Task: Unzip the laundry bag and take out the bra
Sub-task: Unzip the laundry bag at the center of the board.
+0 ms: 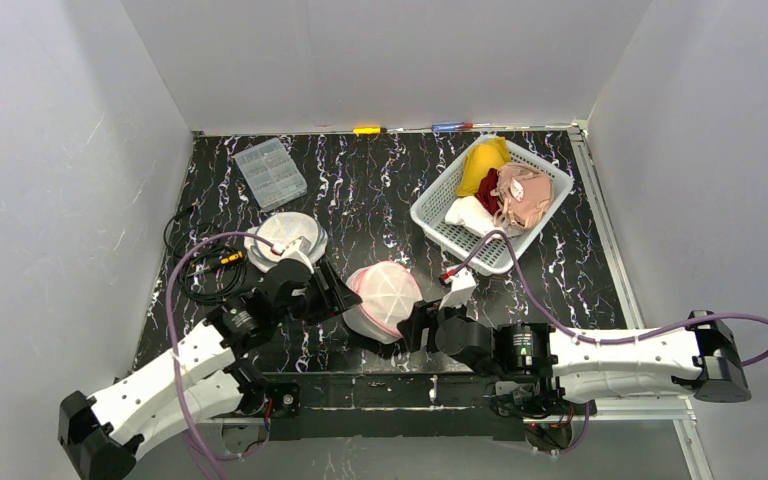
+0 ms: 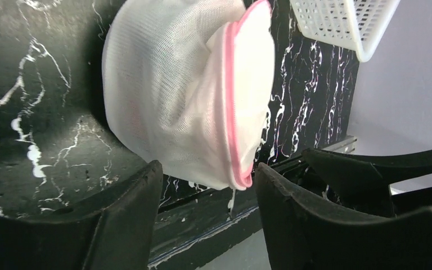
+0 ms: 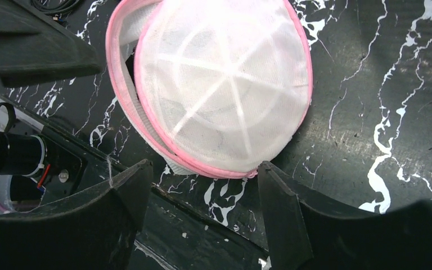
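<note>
Resting near the front edge of the black marbled table (image 1: 380,200), the white mesh laundry bag (image 1: 385,298) sits between my two arms, its pink-trimmed rim parted along one side. I see the left gripper (image 2: 207,174) released, fingers spread just short of the bag's pink edge. The right gripper (image 3: 202,169) is also unclenched, fingers wide apart close by the dome, grasping nothing. Farther back on the right, a white basket (image 1: 457,243) holds garments. A clear compartment box (image 1: 271,172) lies back left, with a second round mesh bag (image 1: 285,235) and coiled cables (image 1: 195,265) nearer the left arm.
</note>
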Robot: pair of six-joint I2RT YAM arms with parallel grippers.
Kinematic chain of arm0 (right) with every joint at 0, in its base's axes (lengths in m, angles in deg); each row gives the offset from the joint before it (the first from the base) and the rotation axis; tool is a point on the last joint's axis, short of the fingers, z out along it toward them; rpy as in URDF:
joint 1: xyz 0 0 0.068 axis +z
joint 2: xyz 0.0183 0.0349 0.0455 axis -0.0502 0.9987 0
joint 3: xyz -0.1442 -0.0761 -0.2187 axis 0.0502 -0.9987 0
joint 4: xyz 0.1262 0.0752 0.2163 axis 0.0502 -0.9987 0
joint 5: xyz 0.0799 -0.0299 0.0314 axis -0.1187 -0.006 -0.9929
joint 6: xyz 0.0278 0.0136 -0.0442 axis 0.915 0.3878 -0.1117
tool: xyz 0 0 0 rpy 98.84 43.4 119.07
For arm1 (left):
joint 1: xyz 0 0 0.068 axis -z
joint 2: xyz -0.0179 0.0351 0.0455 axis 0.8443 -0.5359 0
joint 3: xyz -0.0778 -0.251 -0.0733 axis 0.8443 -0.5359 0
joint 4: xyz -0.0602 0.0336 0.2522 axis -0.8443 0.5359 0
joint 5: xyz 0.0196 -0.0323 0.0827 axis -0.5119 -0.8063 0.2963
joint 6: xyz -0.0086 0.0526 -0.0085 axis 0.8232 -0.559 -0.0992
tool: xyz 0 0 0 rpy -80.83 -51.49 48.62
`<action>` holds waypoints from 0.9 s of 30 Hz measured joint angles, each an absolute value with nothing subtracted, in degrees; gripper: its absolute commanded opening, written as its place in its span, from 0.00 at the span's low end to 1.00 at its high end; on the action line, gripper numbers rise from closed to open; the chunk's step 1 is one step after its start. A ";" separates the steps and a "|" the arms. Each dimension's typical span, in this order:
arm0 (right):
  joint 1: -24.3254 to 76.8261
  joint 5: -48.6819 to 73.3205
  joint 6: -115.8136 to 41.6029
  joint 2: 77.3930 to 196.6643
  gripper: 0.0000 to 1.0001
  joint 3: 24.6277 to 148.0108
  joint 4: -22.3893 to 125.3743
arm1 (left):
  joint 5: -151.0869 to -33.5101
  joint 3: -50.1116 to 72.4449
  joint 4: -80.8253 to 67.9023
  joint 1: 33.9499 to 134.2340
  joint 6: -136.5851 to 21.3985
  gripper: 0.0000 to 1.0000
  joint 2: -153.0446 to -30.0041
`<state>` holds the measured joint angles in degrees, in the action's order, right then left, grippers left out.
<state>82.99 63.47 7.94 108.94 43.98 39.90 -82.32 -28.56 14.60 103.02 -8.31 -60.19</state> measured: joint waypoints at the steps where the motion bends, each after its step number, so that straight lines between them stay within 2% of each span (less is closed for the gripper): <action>1: 82.99 63.49 7.17 109.16 0.76 44.27 39.75 | -81.56 -27.29 17.20 103.02 -9.41 0.61 -59.32; 10: 82.97 63.99 -2.67 118.73 0.75 55.26 38.59 | -73.97 -18.65 27.59 102.83 -17.14 0.62 -57.15; 22: 82.97 65.52 -6.03 118.38 0.75 56.38 37.83 | -72.66 1.45 32.64 102.37 -35.28 0.62 -86.75; 25: 82.97 65.48 -6.01 115.50 0.75 55.55 37.13 | -73.82 2.39 34.06 102.10 -38.58 0.58 -89.92; 27: 82.97 65.43 -5.97 113.70 0.75 54.93 37.08 | -74.78 2.46 34.78 101.91 -40.29 0.49 -91.58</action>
